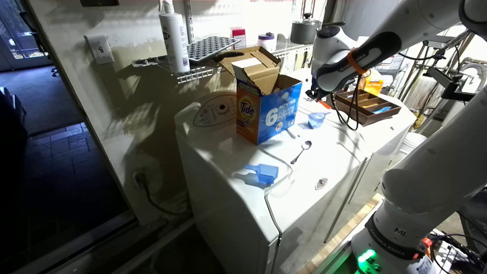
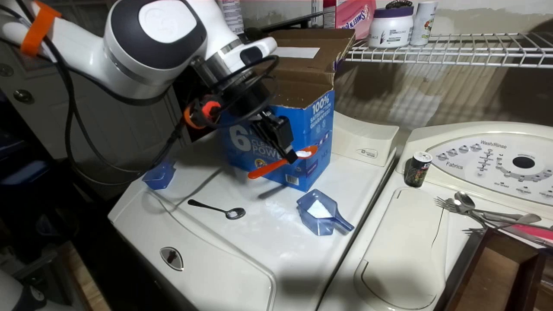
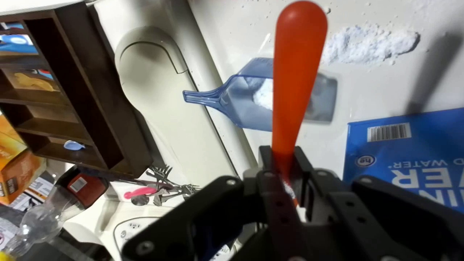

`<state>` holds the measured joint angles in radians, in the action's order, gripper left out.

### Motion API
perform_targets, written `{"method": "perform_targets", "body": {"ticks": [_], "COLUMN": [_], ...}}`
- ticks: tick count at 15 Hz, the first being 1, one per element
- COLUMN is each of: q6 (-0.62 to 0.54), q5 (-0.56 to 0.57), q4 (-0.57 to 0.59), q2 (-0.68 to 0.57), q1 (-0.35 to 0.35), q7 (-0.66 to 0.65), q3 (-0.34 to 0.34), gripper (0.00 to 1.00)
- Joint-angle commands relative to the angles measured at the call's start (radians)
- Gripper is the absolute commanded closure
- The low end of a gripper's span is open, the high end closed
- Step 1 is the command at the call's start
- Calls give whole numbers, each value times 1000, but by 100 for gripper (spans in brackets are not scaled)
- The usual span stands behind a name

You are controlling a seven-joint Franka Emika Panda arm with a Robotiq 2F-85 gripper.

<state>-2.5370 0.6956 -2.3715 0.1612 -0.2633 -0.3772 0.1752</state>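
Evidently, the gripper (image 3: pixel 282 159) was pinching an orange spoon (image 3: pixel 300 61), its fingers parted only by the handle between them. In an exterior view the spoon hung above the white appliance top (image 2: pixel 263 239), in front of a blue box (image 2: pixel 319 129), and its bowl held white powder. The spoon's handle was smooth, glossy and rounded at the end. The box, of printed cardboard, stood with its brown flaps open. Near it lay an angular scoop (image 2: pixel 319 211) of translucent blue plastic, with white powder inside. The wrist view brought out crumbly, clumped loose powder (image 3: pixel 369 43) beside the scoop. A metal spoon (image 2: pixel 218 209) showed in both exterior views but lay outside the wrist view. The box's orange Tide panel (image 1: pixel 247 118) and a small dark can (image 2: pixel 417 170) each appeared in an exterior view alone.
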Motion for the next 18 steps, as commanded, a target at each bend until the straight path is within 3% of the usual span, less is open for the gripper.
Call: {"method": "perform_targets", "body": {"ticks": [1,18], "q6": [68,219], "q5": [28,73], "q4": [40,257], "q2": [30,50], "q1": [-3,56], "q7": [-23,6], "q3": [-26,-114], "gripper": [96,96]}}
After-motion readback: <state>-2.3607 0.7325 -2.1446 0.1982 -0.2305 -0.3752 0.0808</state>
